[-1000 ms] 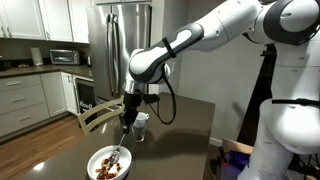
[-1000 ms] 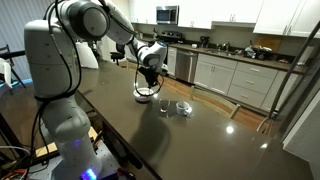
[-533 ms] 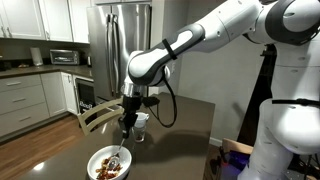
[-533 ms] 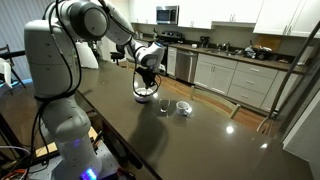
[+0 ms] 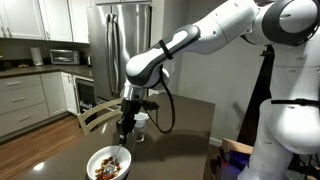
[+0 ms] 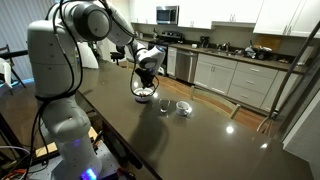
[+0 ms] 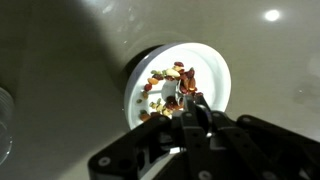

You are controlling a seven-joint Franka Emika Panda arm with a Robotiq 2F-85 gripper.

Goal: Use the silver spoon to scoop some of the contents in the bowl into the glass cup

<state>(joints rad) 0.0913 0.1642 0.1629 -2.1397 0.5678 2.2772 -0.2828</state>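
**Spoon in the bowl, cup waiting to one side.** The arm's claw (image 5: 124,129) is clamped together on the handle of the silver spoon (image 5: 118,148), directly above the white bowl (image 5: 96,160) on a dark, glossy table (image 5: 185,130). The spoon's long axis runs from the claw steeply down and slightly aslant. Its tip is sunk among the contents (image 7: 163,82), a loose heap of brown and reddish chunks that look dry and crumbly.

In the wrist view the bowl's smooth, round rim (image 7: 216,66) lies just ahead of the claw (image 7: 190,112), with the heap filling its middle. Whether the spoon's tip carries any pieces cannot be told.

The glass cup (image 5: 141,122), short, clear and much narrower than the bowl, stands off to one side of the claw and below it, near the bowl but apart from it. The coming move likely turns on that gap. The thin, shiny spoon would have to rise level and travel sideways to the cup's narrow mouth, where chunky pieces could easily spill.
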